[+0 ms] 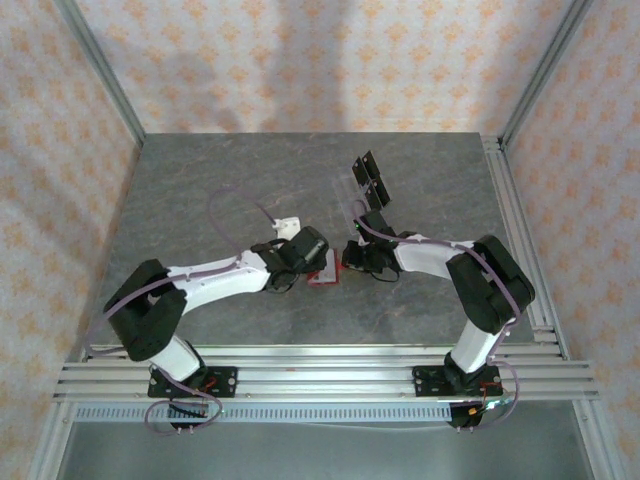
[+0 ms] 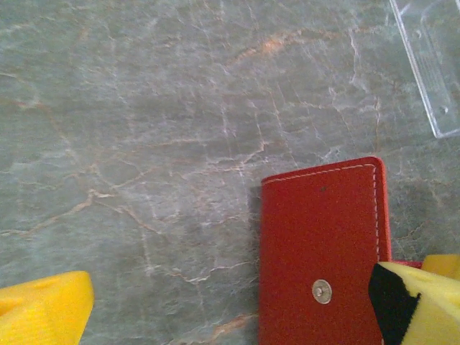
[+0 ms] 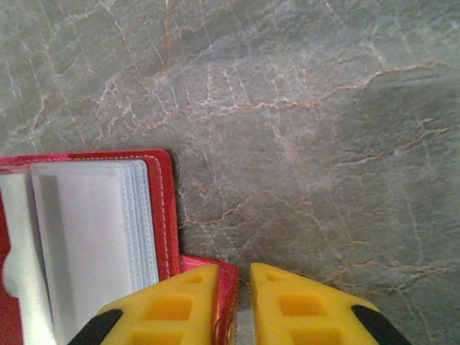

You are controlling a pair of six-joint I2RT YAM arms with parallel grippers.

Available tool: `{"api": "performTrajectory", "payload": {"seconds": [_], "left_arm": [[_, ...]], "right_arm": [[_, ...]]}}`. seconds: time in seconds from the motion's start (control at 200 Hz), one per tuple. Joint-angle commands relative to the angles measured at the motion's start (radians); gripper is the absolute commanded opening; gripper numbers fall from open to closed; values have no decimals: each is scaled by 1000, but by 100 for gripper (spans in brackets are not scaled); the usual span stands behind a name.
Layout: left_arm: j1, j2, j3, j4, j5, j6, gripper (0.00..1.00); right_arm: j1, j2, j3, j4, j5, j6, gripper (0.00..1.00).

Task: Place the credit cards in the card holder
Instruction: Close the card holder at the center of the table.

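Grey veined tabletop [image 1: 200,200], orange-patterned walls [image 1: 300,60], aluminium frame [image 1: 100,70]. Card holder [image 1: 325,272] mid-tabletop, nearer front edge. Left gripper [image 2: 230,309] spread wide; right gripper [image 3: 233,302] slightly open around red flap.

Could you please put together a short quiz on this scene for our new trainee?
1. True or false: in the right wrist view, the card holder is folded shut.
2. What sits on its red cover in the left wrist view? A) a metal snap stud B) a zip C) a paper label
3. Which gripper has its fingers spread wide apart?

Key:
1. False. It lies open, with its pale sleeves showing.
2. A.
3. The left gripper. The right gripper has its fingers close together, with a red flap of the holder between them.
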Motion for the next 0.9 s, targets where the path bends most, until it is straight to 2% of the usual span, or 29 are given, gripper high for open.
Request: {"api": "performTrajectory", "payload": {"seconds": [0.0, 0.475, 0.676, 0.896], "left_arm": [[-17, 57, 9, -10, -2, 1, 100], [-60, 181, 40, -15, -12, -26, 100], [-62, 187, 33, -12, -14, -32, 100], [-64, 192, 28, -7, -16, -34, 100]], "right_arm": [[-6, -41, 28, -39, 20, -15, 22], [-57, -86, -17, -35, 4, -21, 21], [-58, -75, -19, -7, -45, -6, 27], [-50, -98, -16, 14, -74, 16, 28]]}}
